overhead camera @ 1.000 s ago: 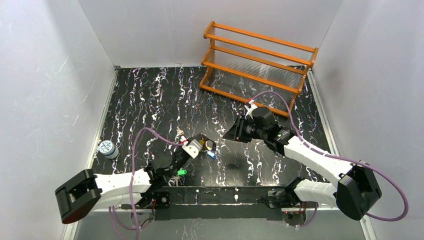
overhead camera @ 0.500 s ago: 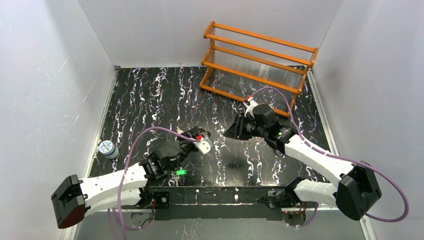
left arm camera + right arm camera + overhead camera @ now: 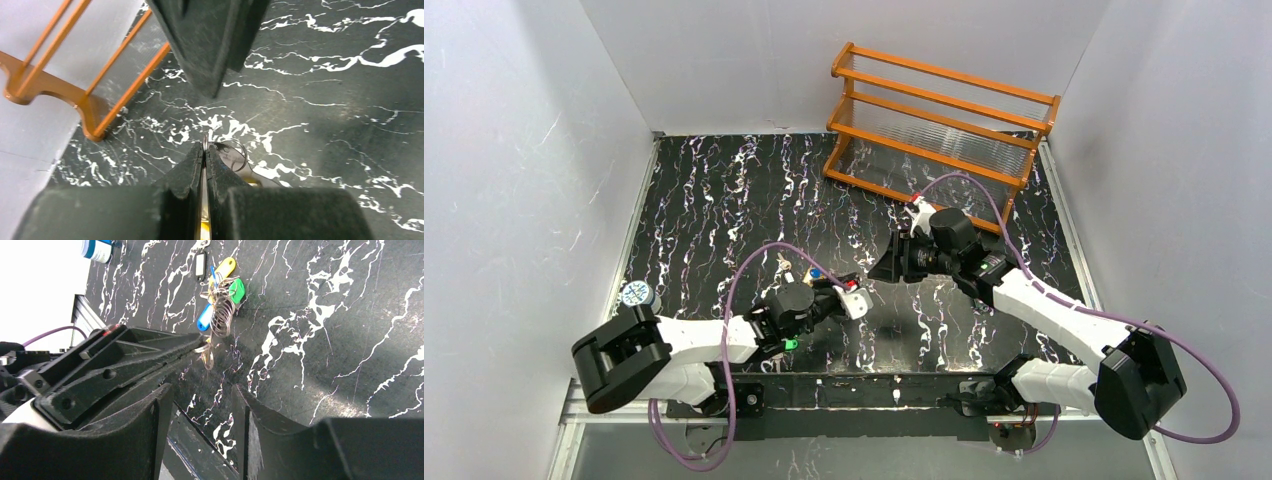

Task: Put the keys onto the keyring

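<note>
L hand (image 3: pixel 205 150) tight — R hand (image 3: pixel 201 390) agape

- Overhead view: bright, even, diffuse light. The white walls (image 3: pixel 514 150) read pale grey, with no hard shadows.
- The glossy black tabletop (image 3: pixel 714 190) shows only a faint sheen.
- Left wrist view: the near jaws are dark and blurred, and the keyring (image 3: pixel 205 144) edge glints.
- Right wrist view: the top-left corner is blown out to white, and the near jaws are soft and out of focus.
</note>
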Tool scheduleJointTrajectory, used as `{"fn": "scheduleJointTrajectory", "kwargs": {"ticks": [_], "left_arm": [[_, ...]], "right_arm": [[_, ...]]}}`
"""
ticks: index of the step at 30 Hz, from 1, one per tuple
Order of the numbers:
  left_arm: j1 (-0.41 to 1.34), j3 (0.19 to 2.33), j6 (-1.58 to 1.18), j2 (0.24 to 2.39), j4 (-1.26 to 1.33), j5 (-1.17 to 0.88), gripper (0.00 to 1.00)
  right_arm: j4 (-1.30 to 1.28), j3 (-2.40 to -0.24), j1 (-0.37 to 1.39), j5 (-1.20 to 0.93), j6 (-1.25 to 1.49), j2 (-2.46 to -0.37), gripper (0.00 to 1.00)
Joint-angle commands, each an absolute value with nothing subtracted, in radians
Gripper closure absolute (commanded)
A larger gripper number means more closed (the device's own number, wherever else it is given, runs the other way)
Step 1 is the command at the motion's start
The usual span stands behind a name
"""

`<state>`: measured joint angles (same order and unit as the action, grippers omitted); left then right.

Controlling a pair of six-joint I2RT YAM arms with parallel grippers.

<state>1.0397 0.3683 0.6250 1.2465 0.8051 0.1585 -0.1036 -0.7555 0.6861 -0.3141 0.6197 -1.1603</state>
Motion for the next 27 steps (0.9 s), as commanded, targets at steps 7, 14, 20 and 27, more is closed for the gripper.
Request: {"fn": "scheduleJointTrajectory", "kwargs": {"ticks": [7,14,20,27], "left_arm": [[1.046,0.212,0.390,1.298,1.177,0.128,1.00],[1.045,0.169,0.338,1.283,1.280,0.152,1.00],[1.052,0.167,0.345,1.285,1.295,0.145,1.00],[1.066,0.170,0.373,1.288,1.296,0.145,1.00]], "right_arm": [[-0.024,-0.740,0.657,-0.443,0.731,-1.157,0.53],[0.048,-0.712,0.654,-0.534,0.879,-1.234,0.53],[0.171,-0.672,0.654,-0.591,1.021,-1.299,0.45],[0.211,-0.699,0.654,-0.601,1.067,-1.353,0.44]]}}
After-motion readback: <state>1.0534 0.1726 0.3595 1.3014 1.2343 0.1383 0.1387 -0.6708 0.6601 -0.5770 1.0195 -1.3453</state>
